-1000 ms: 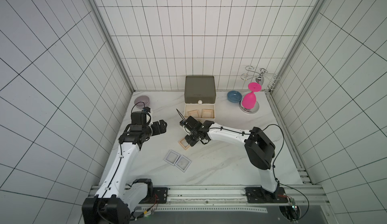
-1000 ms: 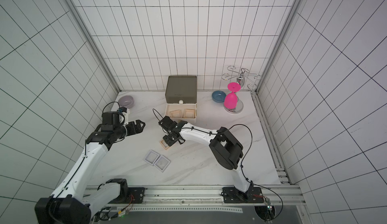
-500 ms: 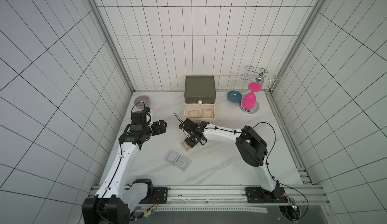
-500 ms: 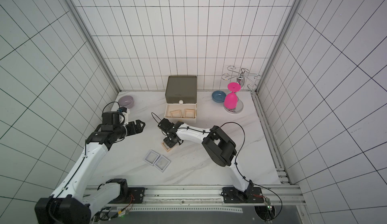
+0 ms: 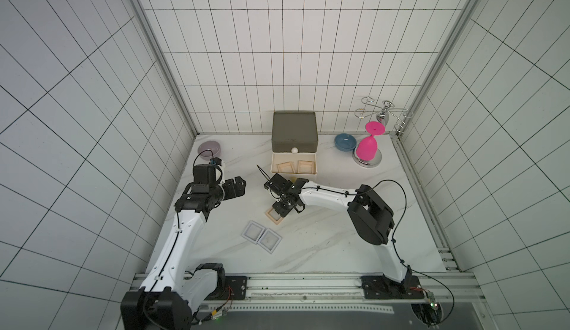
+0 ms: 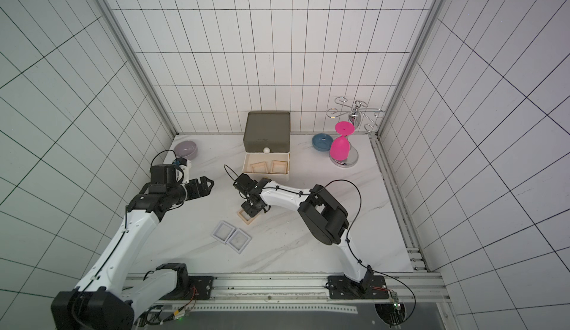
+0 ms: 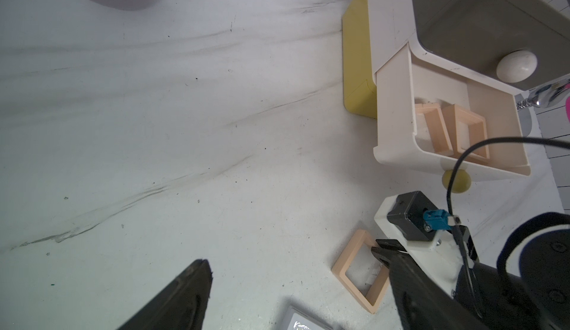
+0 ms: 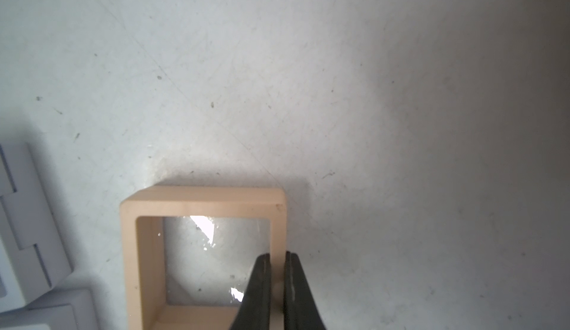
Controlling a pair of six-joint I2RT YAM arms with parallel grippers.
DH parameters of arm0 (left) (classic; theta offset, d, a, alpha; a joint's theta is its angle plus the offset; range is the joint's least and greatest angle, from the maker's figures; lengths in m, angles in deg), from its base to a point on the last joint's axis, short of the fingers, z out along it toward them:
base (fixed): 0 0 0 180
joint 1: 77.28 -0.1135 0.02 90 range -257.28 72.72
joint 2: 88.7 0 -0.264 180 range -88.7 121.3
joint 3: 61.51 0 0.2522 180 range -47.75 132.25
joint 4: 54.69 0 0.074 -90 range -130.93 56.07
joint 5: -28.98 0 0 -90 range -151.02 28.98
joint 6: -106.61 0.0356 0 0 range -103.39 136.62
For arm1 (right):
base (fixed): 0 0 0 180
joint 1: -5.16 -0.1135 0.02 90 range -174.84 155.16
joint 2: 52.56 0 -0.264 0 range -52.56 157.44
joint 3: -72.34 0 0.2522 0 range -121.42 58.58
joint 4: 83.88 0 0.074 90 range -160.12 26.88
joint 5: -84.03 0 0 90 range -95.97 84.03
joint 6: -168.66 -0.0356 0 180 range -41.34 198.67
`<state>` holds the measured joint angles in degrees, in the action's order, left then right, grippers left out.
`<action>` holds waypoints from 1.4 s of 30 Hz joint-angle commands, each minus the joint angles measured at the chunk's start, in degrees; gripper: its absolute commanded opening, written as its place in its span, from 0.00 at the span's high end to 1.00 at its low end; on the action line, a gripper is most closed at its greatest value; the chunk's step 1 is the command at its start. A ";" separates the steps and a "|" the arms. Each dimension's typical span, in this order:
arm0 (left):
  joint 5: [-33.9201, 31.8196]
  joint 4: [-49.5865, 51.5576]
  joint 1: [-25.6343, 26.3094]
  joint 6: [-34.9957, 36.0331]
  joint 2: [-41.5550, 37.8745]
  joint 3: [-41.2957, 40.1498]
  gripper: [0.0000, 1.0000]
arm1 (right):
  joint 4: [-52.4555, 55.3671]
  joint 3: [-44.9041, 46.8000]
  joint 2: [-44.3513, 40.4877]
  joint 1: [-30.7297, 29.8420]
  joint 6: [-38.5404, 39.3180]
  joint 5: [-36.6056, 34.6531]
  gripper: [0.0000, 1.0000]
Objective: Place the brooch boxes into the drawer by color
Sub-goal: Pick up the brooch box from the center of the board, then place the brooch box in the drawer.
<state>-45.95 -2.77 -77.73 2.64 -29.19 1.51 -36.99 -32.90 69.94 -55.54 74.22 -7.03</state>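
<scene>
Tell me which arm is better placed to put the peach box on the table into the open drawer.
Right. The right pincer grips one wall of the peach box; the left pincer hangs open and empty, off to the side.

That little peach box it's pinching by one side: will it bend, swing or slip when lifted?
Probably stiff: the peach box has thick, square-edged walls. It would likely hang tilted, since the right end effector grips only one wall, off-centre. It looks hollow, so probably light.
</scene>
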 commanded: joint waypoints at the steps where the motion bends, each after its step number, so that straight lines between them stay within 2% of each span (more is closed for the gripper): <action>1: 0.43 -0.74 -0.16 0.00 -0.36 -0.04 0.06 | 1.50 -0.74 -0.42 0.33 0.04 -0.05 0.95; 4: 0.49 -0.78 -0.19 0.00 -0.36 -0.04 0.06 | 0.32 0.35 -3.61 0.11 -0.60 0.79 0.97; 11: 1.19 -0.80 -0.08 -0.08 0.16 -0.04 0.06 | -5.36 1.81 -17.38 0.58 -3.41 1.92 0.97; 17: 1.19 -0.85 -0.09 -0.08 0.08 -0.11 0.06 | -4.36 -2.24 -24.17 6.11 -9.80 2.56 1.00; 19: 1.36 -0.72 -0.09 -0.09 0.00 -0.09 0.06 | -2.22 -3.70 -24.83 9.21 -12.39 2.26 1.00; 23: 1.43 -0.92 0.01 -0.08 -0.07 -0.28 0.06 | 2.56 -5.96 -24.61 13.25 -15.43 -4.12 1.00; 28: 1.87 -1.07 -0.01 -0.04 0.08 -0.48 0.06 | 8.10 -9.44 -21.35 17.03 -18.50 -6.23 1.00; 37: 1.76 -1.07 -0.01 0.00 0.08 -0.47 0.06 | 8.18 -9.89 -17.44 18.48 -19.59 -6.92 1.00; 42: 1.62 -1.07 -0.03 -0.08 0.08 -0.56 0.06 | 4.27 -6.62 -17.52 18.57 -19.72 -6.80 1.00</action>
<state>-44.68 -2.82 -77.73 2.62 -29.15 1.51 -30.39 -40.20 52.19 -37.53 55.42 -12.73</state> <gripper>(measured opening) 0.942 0.099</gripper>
